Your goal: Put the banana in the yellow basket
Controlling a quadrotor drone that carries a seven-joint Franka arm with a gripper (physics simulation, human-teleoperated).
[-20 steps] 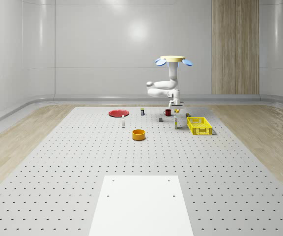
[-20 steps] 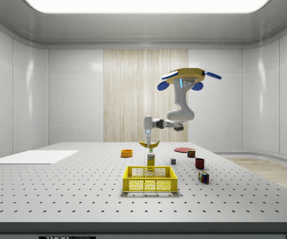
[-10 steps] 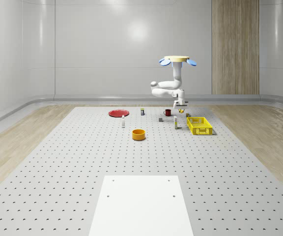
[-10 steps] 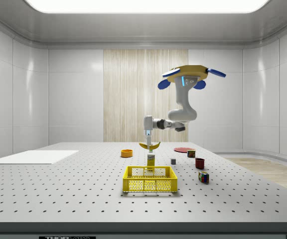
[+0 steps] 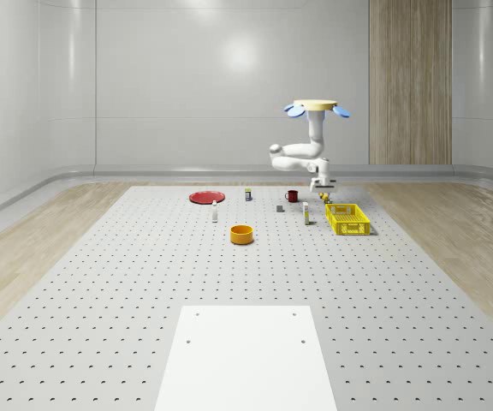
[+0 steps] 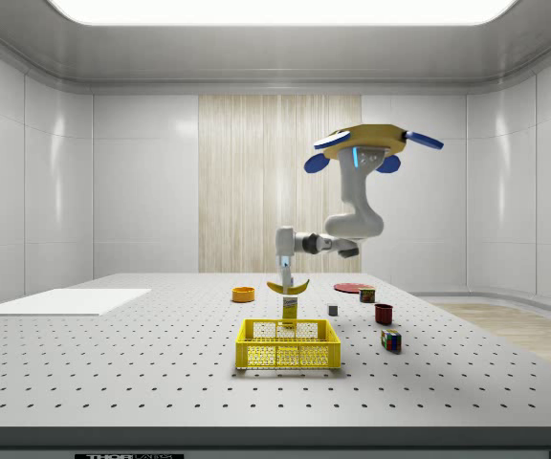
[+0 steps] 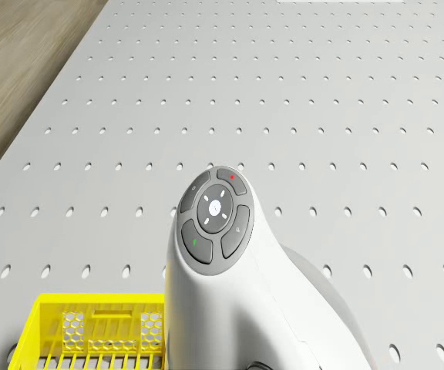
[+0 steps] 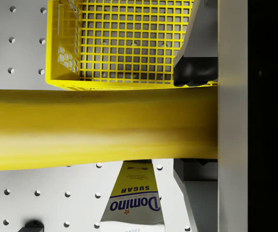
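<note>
I hover over the bench's far side, jaws clenched on the banana at its middle; light, soft-skinned, bruisable, near the yellow basket.

White arm, yellow drone, blue rotors.

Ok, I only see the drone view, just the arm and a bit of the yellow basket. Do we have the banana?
Observer: Yes. The wrist view shows the fingers shut on the banana.
Operator: Is it over the basket?
Observer: Not squarely, I think. That view looks down past it: the yellow basket lies to one side, a sugar box to the other.
Operator: And where's the drone?
Observer: In the side view the drone hovers high above the table, to the side view's right of the basket.
</note>
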